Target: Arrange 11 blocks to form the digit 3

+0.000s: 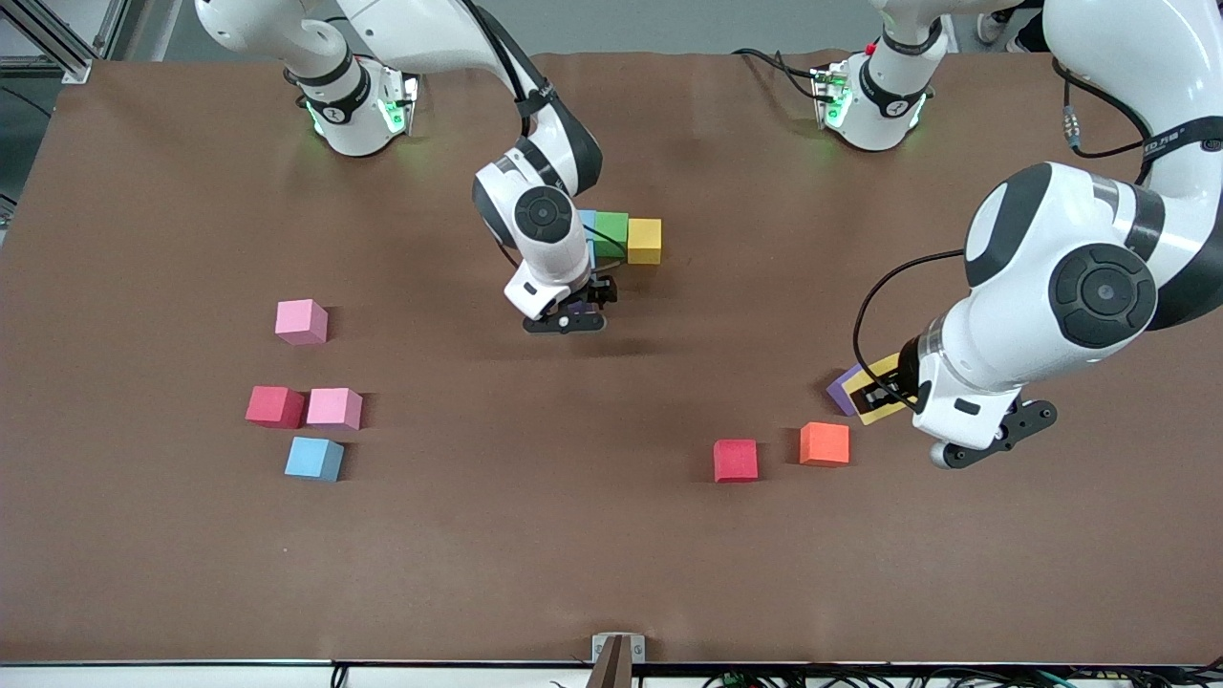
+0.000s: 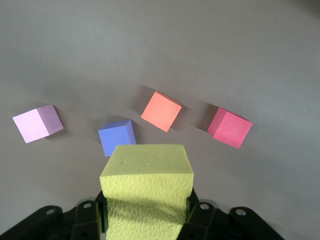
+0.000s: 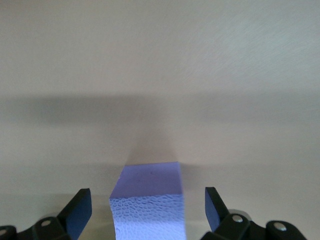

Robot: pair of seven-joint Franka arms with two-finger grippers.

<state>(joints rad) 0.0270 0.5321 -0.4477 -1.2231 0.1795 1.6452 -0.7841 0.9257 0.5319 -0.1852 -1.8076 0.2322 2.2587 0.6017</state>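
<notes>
The right hand is sitting low over the middle of the counter, fingers wide open w/ a purple-blue block between them, not touching either finger. That block is standing on the counter. In the front view the arm is hiding most of it, right by the start of the digit 3: a light blue block, a green block & a yellow block touching in a row.

The left hand is hanging over the counter at the left arm's end, squeezed tight on a 2nd yellow block. Under it, on the counter, a purple block is peeking out.

Nearer the front camera, an orange block & a red block are sitting near each other, not touching.

At the right arm's end: a pink block alone; nearer the camera a red one touching another pink one; a blue block just beside those, nearest the camera.
</notes>
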